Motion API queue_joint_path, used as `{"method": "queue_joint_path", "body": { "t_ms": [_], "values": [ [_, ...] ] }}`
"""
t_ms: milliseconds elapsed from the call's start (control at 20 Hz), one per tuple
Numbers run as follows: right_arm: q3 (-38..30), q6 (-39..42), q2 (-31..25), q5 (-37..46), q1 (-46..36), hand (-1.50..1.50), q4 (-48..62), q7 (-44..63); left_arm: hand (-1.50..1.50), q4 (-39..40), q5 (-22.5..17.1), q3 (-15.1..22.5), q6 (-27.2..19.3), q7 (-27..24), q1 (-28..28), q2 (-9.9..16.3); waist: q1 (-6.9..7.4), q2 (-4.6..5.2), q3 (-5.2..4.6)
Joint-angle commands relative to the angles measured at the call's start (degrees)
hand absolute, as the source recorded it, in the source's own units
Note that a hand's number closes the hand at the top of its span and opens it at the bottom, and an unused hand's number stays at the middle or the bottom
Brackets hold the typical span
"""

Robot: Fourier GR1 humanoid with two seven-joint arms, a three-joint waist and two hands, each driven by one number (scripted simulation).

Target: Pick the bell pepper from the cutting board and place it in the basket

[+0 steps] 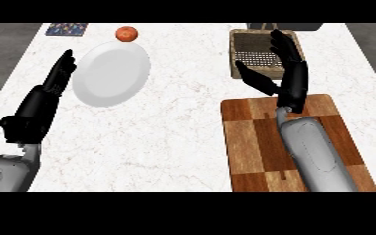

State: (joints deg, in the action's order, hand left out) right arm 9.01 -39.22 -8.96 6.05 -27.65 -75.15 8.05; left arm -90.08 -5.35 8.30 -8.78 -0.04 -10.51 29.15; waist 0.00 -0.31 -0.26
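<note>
The wooden cutting board (253, 139) lies at the lower right, and no bell pepper shows on its visible surface. A woven basket (248, 42) stands just beyond the board's far edge; its visible mesh floor holds nothing I can see. My right hand (294, 74) hovers over the board's far edge and the basket's right side, open, with straight fingers pointing away and the thumb spread to the left. It hides part of the basket. The right forearm covers the middle of the board. My left hand (46, 92) rests open near the left edge, fingers up.
A white plate (112, 73) lies at centre left, with a red-orange round fruit (127, 33) just beyond it. A dark patterned object (66, 29) sits at the far left corner, and a dark item (294, 26) stands behind the basket. The counter's edges run close on both sides.
</note>
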Motion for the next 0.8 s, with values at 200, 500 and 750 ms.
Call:
{"method": "queue_joint_path", "body": {
  "t_ms": [200, 500, 750],
  "values": [
    [6.3, 10.3, -19.5, 17.3, -4.7, -1.5, 10.2, 24.5, 0.0, 0.7, 0.5, -0.3, 0.5, -0.4, 0.8, 0.7, -1.09, -0.55, -0.75],
    [13.8, 39.6, -26.1, 12.9, -10.7, -1.5, 7.4, 37.8, 0.0, 0.8, 0.4, -0.4, 0.7, 0.3, -0.4, 0.6, -0.77, -0.95, -0.59],
    [12.5, 59.5, -28.2, 2.1, -17.8, -1.5, 2.5, 51.3, 0.0, 2.4, -0.6, -1.2, 1.7, -0.1, -0.9, 0.4, -1.28, -0.74, -0.2]
  ]
}}
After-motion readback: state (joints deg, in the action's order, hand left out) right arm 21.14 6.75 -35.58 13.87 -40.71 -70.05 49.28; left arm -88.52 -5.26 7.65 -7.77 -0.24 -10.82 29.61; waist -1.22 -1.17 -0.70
